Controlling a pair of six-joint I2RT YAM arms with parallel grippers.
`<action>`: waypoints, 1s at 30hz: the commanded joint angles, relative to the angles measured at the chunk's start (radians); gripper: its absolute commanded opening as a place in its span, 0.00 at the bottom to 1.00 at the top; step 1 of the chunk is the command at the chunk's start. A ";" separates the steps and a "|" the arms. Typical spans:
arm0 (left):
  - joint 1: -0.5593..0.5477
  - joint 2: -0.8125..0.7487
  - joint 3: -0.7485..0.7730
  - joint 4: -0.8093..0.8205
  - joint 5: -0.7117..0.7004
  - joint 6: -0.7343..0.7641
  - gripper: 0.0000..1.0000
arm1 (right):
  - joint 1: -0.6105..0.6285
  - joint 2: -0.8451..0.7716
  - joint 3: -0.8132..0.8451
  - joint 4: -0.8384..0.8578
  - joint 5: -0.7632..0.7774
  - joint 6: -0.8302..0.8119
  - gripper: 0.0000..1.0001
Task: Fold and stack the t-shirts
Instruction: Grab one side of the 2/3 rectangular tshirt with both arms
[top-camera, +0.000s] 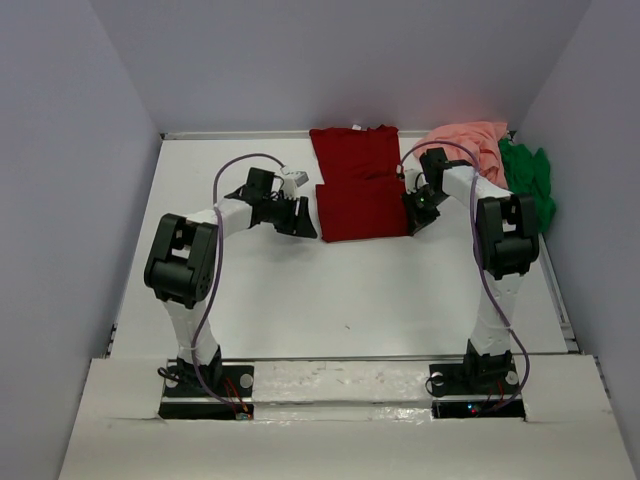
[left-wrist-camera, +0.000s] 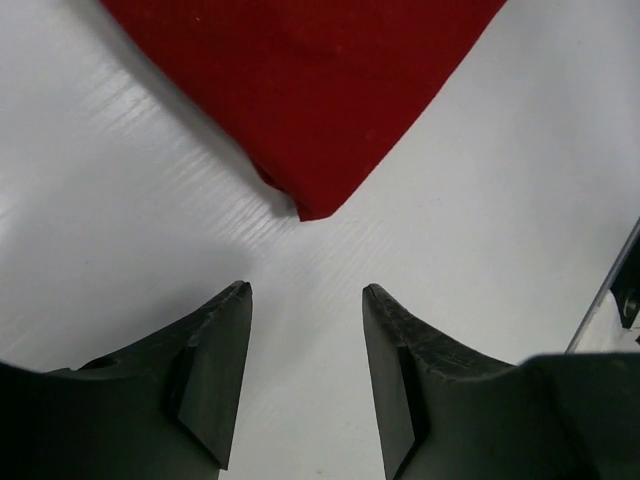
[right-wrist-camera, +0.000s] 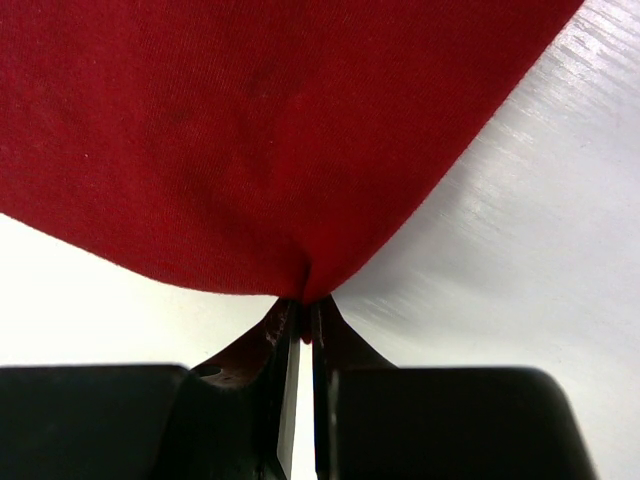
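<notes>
The dark red t-shirt (top-camera: 357, 185) lies partly folded at the back middle of the white table (top-camera: 330, 290). My right gripper (top-camera: 415, 212) is shut on its right edge; in the right wrist view the red cloth (right-wrist-camera: 270, 140) is pinched between the fingertips (right-wrist-camera: 305, 310). My left gripper (top-camera: 303, 218) stands open just left of the shirt's left corner (left-wrist-camera: 315, 205), with nothing between its fingers (left-wrist-camera: 225, 330). A salmon pink t-shirt (top-camera: 468, 142) lies crumpled at the back right, and a bright green t-shirt (top-camera: 530, 178) lies bunched beside it against the right wall.
Grey walls close in the table on the left, back and right. The right arm's upper link (top-camera: 505, 235) stands in front of the pink and green shirts. A purple cable (top-camera: 240, 165) loops above the left arm.
</notes>
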 joint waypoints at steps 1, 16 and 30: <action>-0.012 0.004 -0.011 0.062 0.074 -0.048 0.58 | -0.001 0.038 0.016 -0.037 0.005 -0.009 0.01; -0.064 0.136 0.096 -0.010 0.037 -0.006 0.43 | -0.001 0.035 -0.006 -0.033 0.025 -0.027 0.00; -0.075 0.193 0.138 -0.013 0.017 -0.023 0.53 | -0.001 0.029 -0.003 -0.037 0.031 -0.029 0.00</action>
